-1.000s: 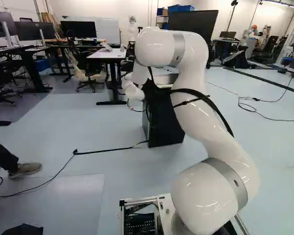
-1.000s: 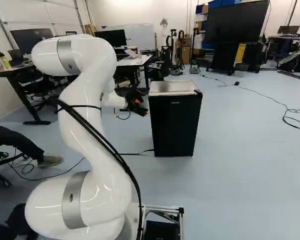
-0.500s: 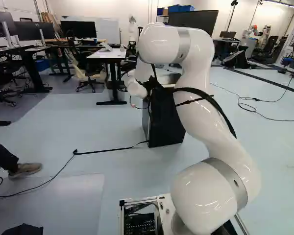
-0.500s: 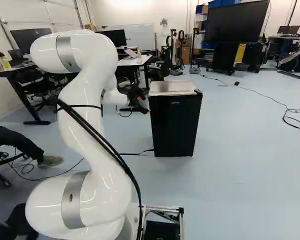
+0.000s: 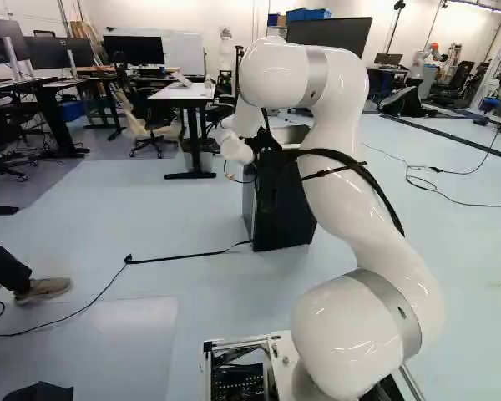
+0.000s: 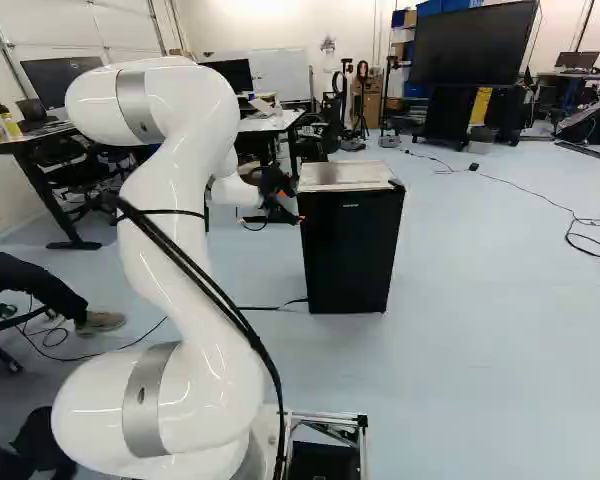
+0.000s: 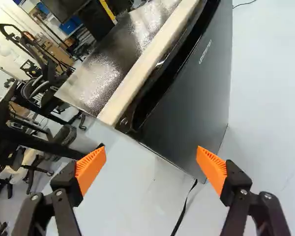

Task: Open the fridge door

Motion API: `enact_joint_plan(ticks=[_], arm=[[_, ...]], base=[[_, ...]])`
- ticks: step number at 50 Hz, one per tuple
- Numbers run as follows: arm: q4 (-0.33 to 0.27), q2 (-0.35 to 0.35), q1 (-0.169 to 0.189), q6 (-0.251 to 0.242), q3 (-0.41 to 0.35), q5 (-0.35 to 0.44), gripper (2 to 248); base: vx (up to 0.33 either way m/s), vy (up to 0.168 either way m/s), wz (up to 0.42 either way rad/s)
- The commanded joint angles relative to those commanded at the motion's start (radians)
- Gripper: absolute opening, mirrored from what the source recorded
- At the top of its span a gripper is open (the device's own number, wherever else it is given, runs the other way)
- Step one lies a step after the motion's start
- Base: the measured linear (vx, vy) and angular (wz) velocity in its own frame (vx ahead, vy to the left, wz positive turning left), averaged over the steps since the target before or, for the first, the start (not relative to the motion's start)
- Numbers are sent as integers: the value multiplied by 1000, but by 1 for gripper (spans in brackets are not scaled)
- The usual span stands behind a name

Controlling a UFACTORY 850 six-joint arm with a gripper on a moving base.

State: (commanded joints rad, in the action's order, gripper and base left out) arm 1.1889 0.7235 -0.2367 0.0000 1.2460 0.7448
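On the pale floor (image 6: 500, 300) of a wide workroom, a small black fridge (image 6: 352, 260) is set ahead of the white arm (image 6: 180, 190). Its door (image 7: 191, 93) is seen shut, so the opening itself is not yet done; what seems to have been achieved is only the approach. Left to be done, as judged, are the reaching of the door's edge, the hooking or gripping of it, and the swing outward. The fingers (image 7: 91, 167) are spread wide, and nothing is held between them. By them, the fridge is found ahead, with its near upper corner facing the space between the two and the door's lower part closer to the right-hand one. In the right base view they are placed just beside the fridge's upper side; whether it is touched cannot be told.
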Motion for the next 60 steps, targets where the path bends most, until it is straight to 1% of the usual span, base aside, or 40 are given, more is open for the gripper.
enact_joint_plan(ticks=[15,22,38,60], arm=[[0,3,19,0,4,0,247],[0,-5,29,0,-8,0,247],[0,-51,55,0,-76,0,247],[0,-127,84,0,-188,0,247]], base=[[0,0,0],[0,0,0],[0,0,0],[-1,-2,-7]])
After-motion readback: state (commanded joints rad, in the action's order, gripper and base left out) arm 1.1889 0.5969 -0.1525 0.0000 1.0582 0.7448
